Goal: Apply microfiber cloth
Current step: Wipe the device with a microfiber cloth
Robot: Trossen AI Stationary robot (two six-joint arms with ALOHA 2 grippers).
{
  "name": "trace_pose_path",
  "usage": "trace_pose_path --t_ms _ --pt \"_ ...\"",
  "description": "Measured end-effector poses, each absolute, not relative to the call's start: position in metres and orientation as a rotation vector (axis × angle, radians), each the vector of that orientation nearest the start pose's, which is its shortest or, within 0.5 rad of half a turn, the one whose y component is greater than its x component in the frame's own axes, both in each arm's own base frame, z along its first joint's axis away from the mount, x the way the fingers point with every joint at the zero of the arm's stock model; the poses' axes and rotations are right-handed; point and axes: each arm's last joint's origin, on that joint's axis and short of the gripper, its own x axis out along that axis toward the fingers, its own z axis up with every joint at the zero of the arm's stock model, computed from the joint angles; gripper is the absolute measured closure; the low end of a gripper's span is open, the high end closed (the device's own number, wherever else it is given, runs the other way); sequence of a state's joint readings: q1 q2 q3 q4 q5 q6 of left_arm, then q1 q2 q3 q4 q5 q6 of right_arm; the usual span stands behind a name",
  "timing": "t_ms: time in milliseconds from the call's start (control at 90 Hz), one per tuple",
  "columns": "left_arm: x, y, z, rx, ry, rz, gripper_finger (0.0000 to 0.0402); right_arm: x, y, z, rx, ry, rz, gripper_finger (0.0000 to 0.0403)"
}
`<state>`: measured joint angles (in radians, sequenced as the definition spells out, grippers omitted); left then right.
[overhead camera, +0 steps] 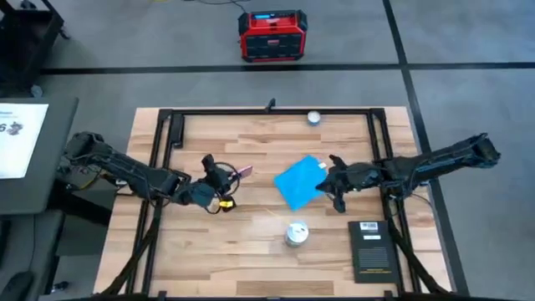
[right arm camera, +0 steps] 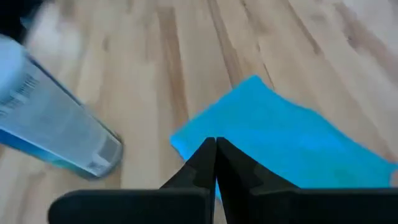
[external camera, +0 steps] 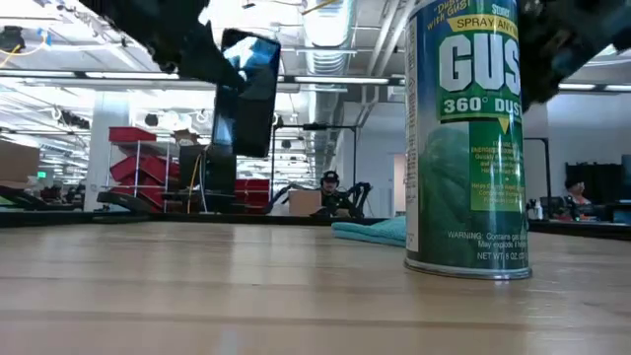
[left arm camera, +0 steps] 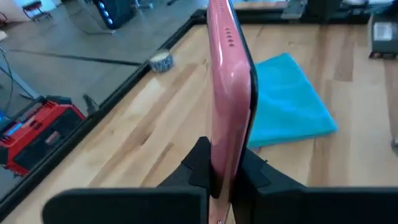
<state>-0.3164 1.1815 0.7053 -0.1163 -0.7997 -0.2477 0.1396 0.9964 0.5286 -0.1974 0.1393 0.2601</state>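
My left gripper holds a pink-backed phone up over the table's left-middle; in the low view the phone stands clear above the tabletop. The bright blue microfiber cloth lies flat on the wood at the table's middle. My right gripper is at the cloth's right edge; its fingers are shut and their tips meet above the cloth. My left gripper pinches the phone's lower end between its two fingers, one on the pink back and one on the screen side. The phone sticks out past the fingertips, lifted clear of the table. My right gripper comes slanting down from the table's right, its shut fingertips above the cloth near its right edge. The fingers hold none of it. The cloth lies on the table.
A green spray can stands upright near the front middle, close to the cloth. A black booklet with a white label lies at the front right. A small tape roll sits at the far edge. A black frame borders the table.
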Motion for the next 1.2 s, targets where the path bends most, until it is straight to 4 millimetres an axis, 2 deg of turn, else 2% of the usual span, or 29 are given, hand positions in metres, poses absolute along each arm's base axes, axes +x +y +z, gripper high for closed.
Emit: trace_pose_path --t_ms 133,233,367,644,867,1056,1133,1200 --pt "0.236 -0.048 0.238 0.075 0.427 0.504 0.0398 0.213 0.021 0.198 0.14 0.744 -0.078 0.0399" --pt "0.237 -0.043 0.237 0.072 0.436 0.497 0.0398 0.226 0.021 0.19 0.095 0.803 -0.069 0.0382" --pt "0.238 -0.039 0.237 0.07 0.441 0.502 0.0398 0.242 0.024 0.183 0.089 0.86 -0.038 0.0336" --pt "0.238 -0.039 0.236 0.068 0.452 0.486 0.0398 0.263 0.021 0.164 0.078 1.0 -0.076 0.023" --pt "0.238 -0.039 0.236 0.064 0.451 0.487 0.0398 0.27 0.014 0.147 0.085 1.058 -0.109 0.0178" --pt "0.238 -0.039 0.236 0.057 0.449 0.489 0.0398 0.28 0.005 0.125 0.085 1.088 -0.166 0.0182" --pt "0.238 -0.039 0.236 0.052 0.447 0.49 0.0398 0.284 0.001 0.115 0.08 1.094 -0.195 0.021" --pt "0.238 -0.039 0.236 0.048 0.447 0.49 0.0397 0.289 -0.002 0.11 0.083 1.074 -0.207 0.0257"
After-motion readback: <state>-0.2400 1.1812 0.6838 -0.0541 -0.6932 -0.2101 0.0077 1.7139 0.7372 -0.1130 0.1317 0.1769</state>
